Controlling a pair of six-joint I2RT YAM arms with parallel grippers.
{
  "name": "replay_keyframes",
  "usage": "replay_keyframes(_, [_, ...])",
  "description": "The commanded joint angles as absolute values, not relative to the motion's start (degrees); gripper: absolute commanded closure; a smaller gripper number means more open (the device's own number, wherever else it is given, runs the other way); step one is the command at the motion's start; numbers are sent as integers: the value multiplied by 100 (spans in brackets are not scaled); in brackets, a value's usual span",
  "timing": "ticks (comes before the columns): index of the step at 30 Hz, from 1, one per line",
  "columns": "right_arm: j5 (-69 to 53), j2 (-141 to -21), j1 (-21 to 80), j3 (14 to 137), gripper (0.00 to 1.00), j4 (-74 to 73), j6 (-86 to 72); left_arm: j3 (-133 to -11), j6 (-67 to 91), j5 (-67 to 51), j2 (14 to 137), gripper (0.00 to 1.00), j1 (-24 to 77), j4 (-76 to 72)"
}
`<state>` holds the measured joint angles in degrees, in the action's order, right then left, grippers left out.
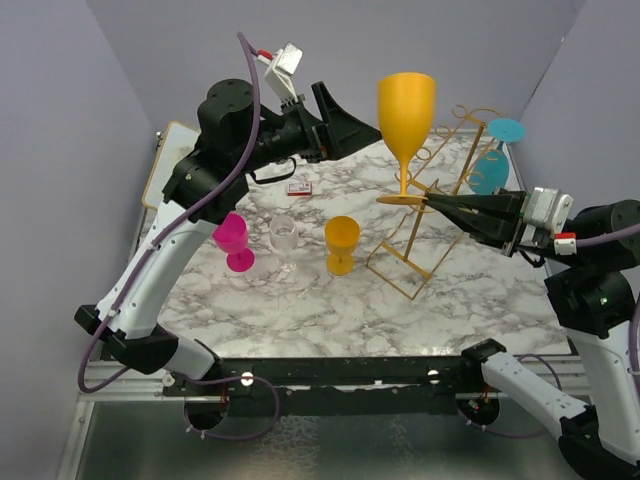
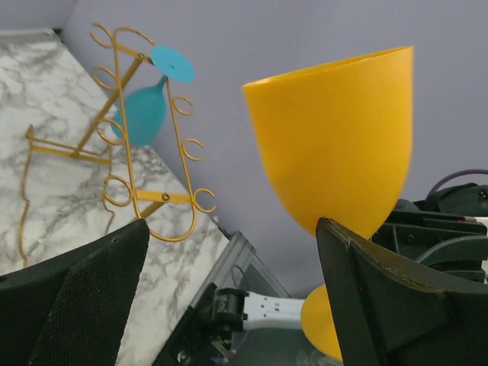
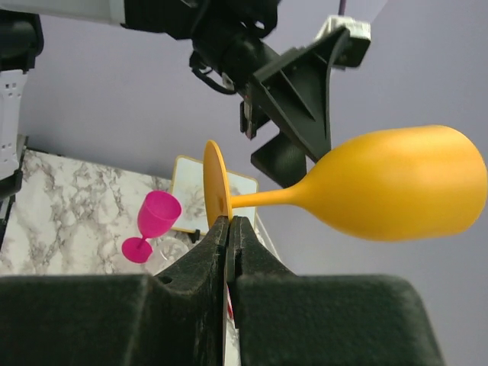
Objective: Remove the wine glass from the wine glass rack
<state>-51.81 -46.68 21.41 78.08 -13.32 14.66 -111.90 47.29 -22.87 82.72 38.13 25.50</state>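
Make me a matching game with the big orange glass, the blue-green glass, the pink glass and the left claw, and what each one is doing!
1. big orange glass
2. teal glass
3. pink glass
4. left claw

A. stands on the table
B. wide open, holding nothing
C. hangs foot-up on the gold rack
D. foot pinched in the right claw

Pairs: 1-D, 2-C, 3-A, 4-B

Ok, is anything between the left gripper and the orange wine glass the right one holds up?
Nothing visible. The open left gripper sits beside the bowl of the orange wine glass, only air between; the right gripper pinches its foot below.
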Motion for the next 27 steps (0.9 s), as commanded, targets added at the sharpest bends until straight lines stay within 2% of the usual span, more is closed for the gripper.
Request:
replay_keyframes(1, [-4722,-4583,2493,7797,98,-1604,1830,-10964,5604,-3667,8264,8,3700,1724])
replay_keyframes(9, [-4354,-4590,3076,7867,98,-1875,2104,-10336,5915,-4160,8052,5,3700,634])
replay_keyframes(16, [-4070,-4592,3413,7783,98,-2001,2283,-10506,5504,-3838,8056,5,3701,912])
replay_keyframes(27, [-3803,-4623,3867,7733,98,-2196,2467,-10900,5358,-3947,8345,6,3701,1354])
